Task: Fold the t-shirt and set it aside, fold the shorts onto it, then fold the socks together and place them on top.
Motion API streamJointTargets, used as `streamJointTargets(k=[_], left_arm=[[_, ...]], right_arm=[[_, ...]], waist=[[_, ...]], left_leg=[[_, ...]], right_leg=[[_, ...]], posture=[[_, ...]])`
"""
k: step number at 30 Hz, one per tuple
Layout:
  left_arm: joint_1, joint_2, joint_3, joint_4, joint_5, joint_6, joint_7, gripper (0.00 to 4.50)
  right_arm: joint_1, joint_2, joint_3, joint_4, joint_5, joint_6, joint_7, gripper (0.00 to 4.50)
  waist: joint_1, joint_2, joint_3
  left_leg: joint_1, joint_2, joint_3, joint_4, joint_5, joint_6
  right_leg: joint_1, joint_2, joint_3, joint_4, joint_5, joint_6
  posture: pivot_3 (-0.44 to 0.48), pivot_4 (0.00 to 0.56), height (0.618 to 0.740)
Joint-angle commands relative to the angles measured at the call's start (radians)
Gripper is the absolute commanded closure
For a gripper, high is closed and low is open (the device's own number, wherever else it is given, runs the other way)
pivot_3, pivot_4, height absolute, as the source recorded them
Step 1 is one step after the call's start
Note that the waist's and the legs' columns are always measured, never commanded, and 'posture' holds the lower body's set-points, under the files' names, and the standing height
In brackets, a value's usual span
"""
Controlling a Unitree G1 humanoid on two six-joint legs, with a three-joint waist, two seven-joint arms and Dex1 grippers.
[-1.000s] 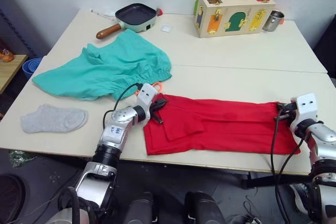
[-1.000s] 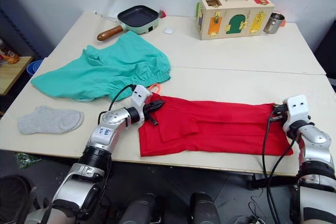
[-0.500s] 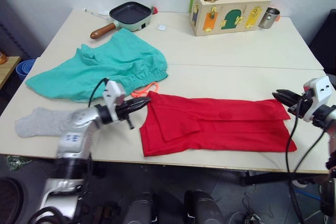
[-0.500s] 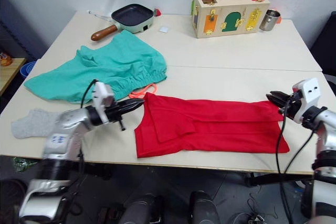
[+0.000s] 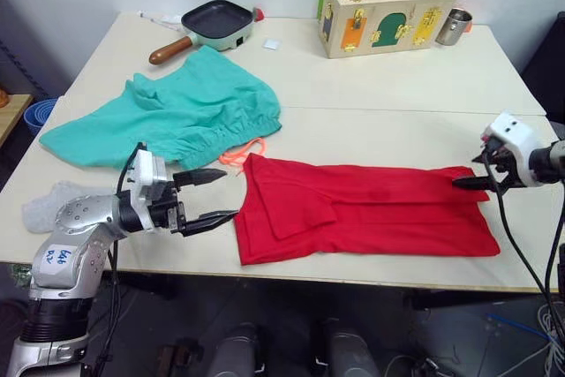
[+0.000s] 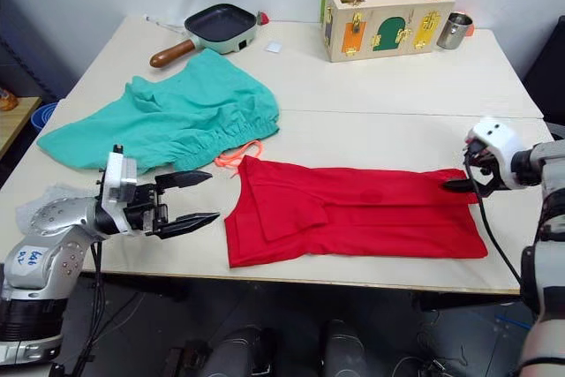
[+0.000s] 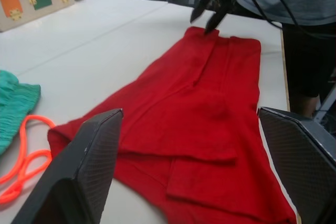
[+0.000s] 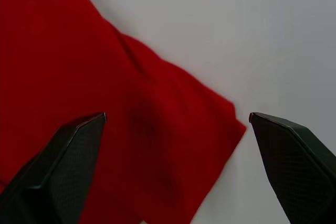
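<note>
The left gripper [image 5: 205, 198] hangs with its jaws spread wide and empty, just off the left end of the t-shirt [image 5: 371, 211], its fingertips pointing toward that edge but apart from it. The right gripper [image 5: 466, 183] sits at the t-shirt's far right end, over the upper right corner of the cloth; its wrist view shows both fingers set wide apart with the red corner lying between and beneath them, gripping nothing. The t-shirt lies flat on the near part of the table [image 5: 380, 94], folded into a long band running left to right, with a sleeve flap folded over near its left end. Just beyond the left gripper, the shorts [image 5: 172, 112] lie crumpled on the table's left side, their orange drawstring [image 5: 240, 153] looping out close to the t-shirt's upper left corner. The socks [image 5: 48, 205] rest at the near left edge, beside the left arm. A small pan [image 5: 212, 24], a wooden latch box [image 5: 387, 13] and a metal cup [image 5: 455, 26] stand along the far edge.
</note>
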Motion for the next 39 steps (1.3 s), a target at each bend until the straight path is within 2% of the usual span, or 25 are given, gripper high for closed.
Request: streamJointTargets(k=[1,2,6,13,20,25,28,31,39], left_arm=[[0.031,0.015,0.035,-0.056,-0.026,-0.008,0.002,0.25],[0.036,0.019,0.037,-0.059,-0.027,-0.008,0.002,0.25],[0.046,0.028,0.045,-0.064,-0.025,-0.013,0.006,0.25],[0.054,0.037,0.06,-0.076,-0.025,-0.012,0.02,0.25],[0.039,0.037,0.064,-0.072,-0.025,-0.02,0.043,0.25],[0.007,0.017,0.057,-0.047,-0.012,-0.036,0.081,0.25],[-0.016,-0.001,0.041,-0.031,0.003,-0.046,0.103,0.25],[-0.029,-0.012,0.026,-0.018,0.017,-0.06,0.109,0.25],[-0.056,0.014,0.017,0.034,0.046,-0.084,0.081,0.25]], right_arm=[[-0.045,0.001,0.012,0.053,-0.042,0.016,0.0,0.4],[-0.05,0.007,0.014,0.063,-0.05,0.017,-0.005,0.62],[-0.063,0.031,0.006,0.086,-0.069,0.001,-0.052,1.96],[-0.077,0.057,-0.002,0.101,-0.081,-0.032,-0.108,4.49],[-0.087,0.071,-0.013,0.107,-0.091,-0.092,-0.183,4.49],[-0.138,0.116,-0.045,0.111,-0.091,-0.25,-0.469,4.49],[-0.155,0.141,-0.048,0.125,-0.104,-0.286,-0.545,4.49],[-0.156,0.169,-0.062,0.136,-0.103,-0.308,-0.58,4.49],[-0.138,0.142,-0.09,0.141,-0.076,-0.227,-0.437,4.49]], waist=[[0.0,0.0,0.0],[0.001,0.0,0.0],[0.001,0.0,0.0],[0.0,0.0,0.0],[-0.001,0.0,0.0],[-0.001,0.0,0.0],[-0.001,0.0,0.0],[0.001,0.0,0.0],[0.002,0.0,0.0]], left_leg=[[0.0,0.0,0.0,0.0,0.0,0.0],[0.0,0.0,0.0,0.0,0.0,0.0],[0.0,0.0,0.0,0.002,0.0,0.0],[0.0,0.0,0.0,0.003,0.0,0.0],[0.0,0.0,0.0,0.003,0.0,0.0],[0.0,0.0,0.001,0.003,0.0,0.0],[0.0,0.0,0.001,0.002,0.001,-0.001],[0.0,0.001,0.0,0.001,0.001,-0.001],[-0.002,0.001,0.0,0.001,0.001,0.0]], right_leg=[[0.0,0.0,0.0,0.001,0.0,0.0],[0.0,0.0,0.0,0.001,0.0,0.0],[0.001,0.001,0.0,0.001,0.0,0.0],[0.001,0.001,0.0,0.001,0.0,0.0],[0.001,0.001,0.0,0.002,0.0,0.0],[0.0,0.001,0.001,0.002,0.0,0.0],[-0.001,0.002,0.001,0.003,0.0,0.0],[0.0,0.003,0.0,0.002,0.0,0.0],[-0.001,0.003,0.0,0.002,0.0,0.0]], posture=[[0.0,0.15,0.74],[0.0,0.15,0.74],[0.0,0.15,0.74],[0.0,0.15,0.74],[0.0,0.15,0.74],[0.0,0.15,0.74],[0.0,0.15,0.74],[0.0,0.15,0.74],[0.0,0.15,0.74]])
